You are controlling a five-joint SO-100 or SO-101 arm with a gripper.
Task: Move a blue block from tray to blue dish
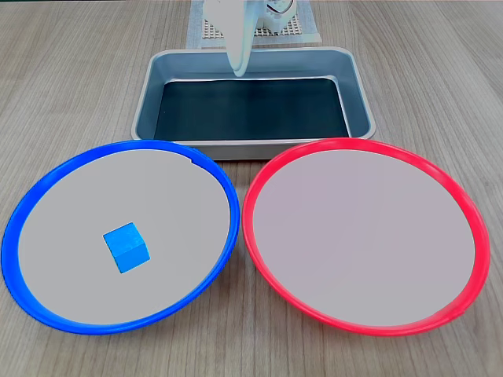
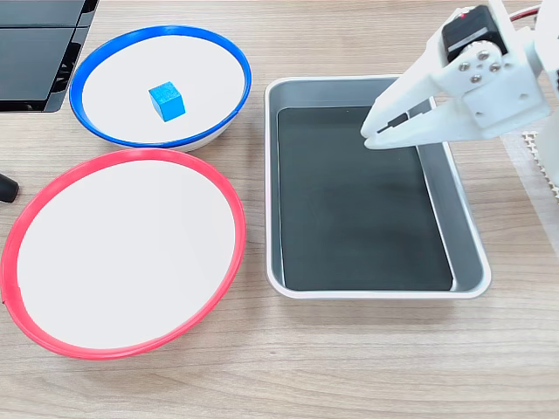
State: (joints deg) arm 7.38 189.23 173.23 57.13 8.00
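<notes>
The blue block (image 1: 126, 247) (image 2: 166, 99) lies flat inside the blue dish (image 1: 47, 184) (image 2: 87, 61), a little off the dish's centre. The grey tray (image 1: 149, 94) (image 2: 272, 175) shows only its bare dark bottom. My white gripper (image 1: 239, 71) (image 2: 367, 138) hangs above the tray's end nearest the arm's base, well away from the block. Its fingers meet at the tips with nothing between them.
A red-rimmed dish (image 1: 259, 236) (image 2: 218, 192) of the same size sits beside the blue dish, their rims almost touching. A white mesh mat (image 1: 204, 31) (image 2: 541, 166) lies under the arm's base. Black equipment (image 2: 35, 52) stands past the blue dish.
</notes>
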